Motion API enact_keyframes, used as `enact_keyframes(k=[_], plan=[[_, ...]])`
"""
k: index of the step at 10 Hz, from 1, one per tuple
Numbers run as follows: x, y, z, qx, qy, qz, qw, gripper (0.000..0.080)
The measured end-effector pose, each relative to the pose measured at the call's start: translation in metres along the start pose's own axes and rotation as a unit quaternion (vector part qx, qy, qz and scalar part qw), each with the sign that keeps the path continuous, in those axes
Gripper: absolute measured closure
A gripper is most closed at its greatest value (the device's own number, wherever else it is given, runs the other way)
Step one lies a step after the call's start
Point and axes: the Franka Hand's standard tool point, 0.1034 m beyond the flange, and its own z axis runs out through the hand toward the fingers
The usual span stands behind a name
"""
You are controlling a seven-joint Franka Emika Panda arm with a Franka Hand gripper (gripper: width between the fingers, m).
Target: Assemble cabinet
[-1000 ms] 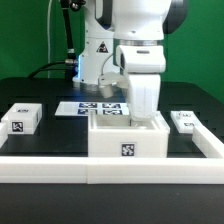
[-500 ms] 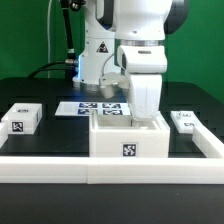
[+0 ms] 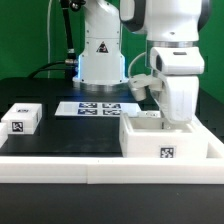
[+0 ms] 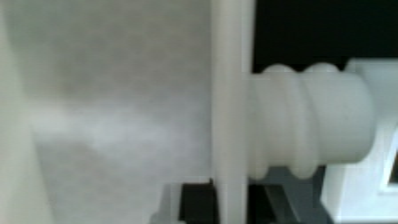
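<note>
The cabinet point(image 3: 165, 148) is a large white open box with a marker tag on its front, standing at the exterior view's right against the front rail. My gripper point(image 3: 176, 118) reaches down into it from above, and its fingertips are hidden behind the box wall there. In the wrist view the gripper point(image 4: 228, 200) is shut on a thin white cabinet wall point(image 4: 228, 90), with a dark finger point(image 4: 192, 203) on each side. A ridged white round part point(image 4: 306, 125) sits beside that wall. A small white tagged panel point(image 3: 20, 118) lies at the exterior view's left.
The marker board point(image 3: 95, 108) lies flat in front of the white robot base point(image 3: 100, 55). A low white rail point(image 3: 60, 165) runs along the table's front. Another rail point(image 3: 212, 135) closes the exterior view's right side, next to the cabinet.
The arm and the cabinet have moved together toward the exterior view's right. The small tagged panel seen at the right before is now hidden behind them.
</note>
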Motion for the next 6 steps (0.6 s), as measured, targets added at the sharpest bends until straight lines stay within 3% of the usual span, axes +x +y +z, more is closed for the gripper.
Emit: enact_keyframes(k=[3, 6], plan=[[0.0056, 0.0122, 0.0000, 0.006, -0.006, -0.002, 1.000, 0.0762], [0.0050, 0.0134, 0.0000, 0.011, -0.009, 0.002, 1.000, 0.0762]])
